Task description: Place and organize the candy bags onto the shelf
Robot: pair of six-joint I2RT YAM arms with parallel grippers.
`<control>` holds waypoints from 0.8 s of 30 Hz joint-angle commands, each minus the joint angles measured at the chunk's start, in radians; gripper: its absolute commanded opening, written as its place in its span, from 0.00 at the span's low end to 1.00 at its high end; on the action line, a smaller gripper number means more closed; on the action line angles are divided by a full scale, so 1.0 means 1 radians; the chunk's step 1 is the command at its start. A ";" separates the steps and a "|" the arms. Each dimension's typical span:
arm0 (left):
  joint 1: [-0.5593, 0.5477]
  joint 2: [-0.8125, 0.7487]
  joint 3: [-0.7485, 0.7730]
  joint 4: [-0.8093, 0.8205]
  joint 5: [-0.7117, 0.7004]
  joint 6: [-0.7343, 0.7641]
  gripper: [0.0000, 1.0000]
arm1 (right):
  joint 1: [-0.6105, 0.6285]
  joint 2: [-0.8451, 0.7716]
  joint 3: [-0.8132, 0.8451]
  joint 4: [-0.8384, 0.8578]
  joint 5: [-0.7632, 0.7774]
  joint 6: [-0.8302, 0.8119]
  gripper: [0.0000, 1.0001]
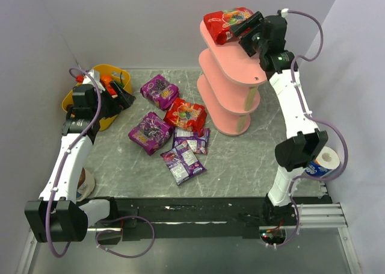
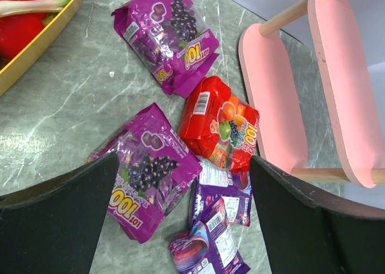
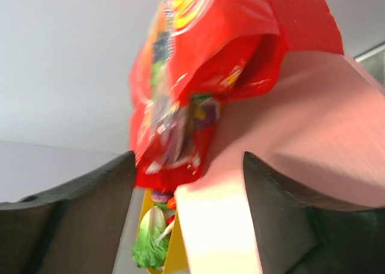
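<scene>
One red candy bag (image 1: 225, 21) lies on the top board of the pink shelf (image 1: 231, 75). My right gripper (image 1: 245, 24) is open right beside it. In the right wrist view the bag (image 3: 204, 75) rests on the board (image 3: 301, 123) just ahead of my spread gripper (image 3: 187, 165), blurred. Another red bag (image 1: 185, 114) and several purple bags (image 1: 150, 132) lie on the table left of the shelf. My left gripper (image 1: 124, 97) is open and empty near the basket. In its view my gripper (image 2: 183, 159) faces the red bag (image 2: 219, 123) and purple bags (image 2: 147, 171).
A yellow basket (image 1: 117, 74) with toy vegetables stands at the back left; its rim shows in the left wrist view (image 2: 42, 39). A paper roll (image 1: 325, 159) stands by the right arm, a cup (image 1: 85, 182) by the left arm. Walls close in behind and at both sides.
</scene>
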 commanded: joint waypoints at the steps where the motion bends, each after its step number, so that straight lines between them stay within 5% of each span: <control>1: -0.002 -0.029 0.035 0.048 0.009 0.009 0.96 | -0.001 -0.137 -0.033 0.060 0.020 -0.063 0.71; 9: -0.001 -0.028 0.029 0.053 0.018 0.004 0.96 | 0.002 -0.116 -0.027 0.276 -0.085 -0.102 0.57; 15: -0.001 -0.024 0.028 0.057 0.020 0.000 0.96 | 0.002 0.088 0.155 0.296 -0.092 -0.088 0.57; 24: -0.001 -0.029 0.008 0.064 0.015 -0.011 0.96 | 0.003 0.163 0.139 0.205 -0.033 -0.071 0.57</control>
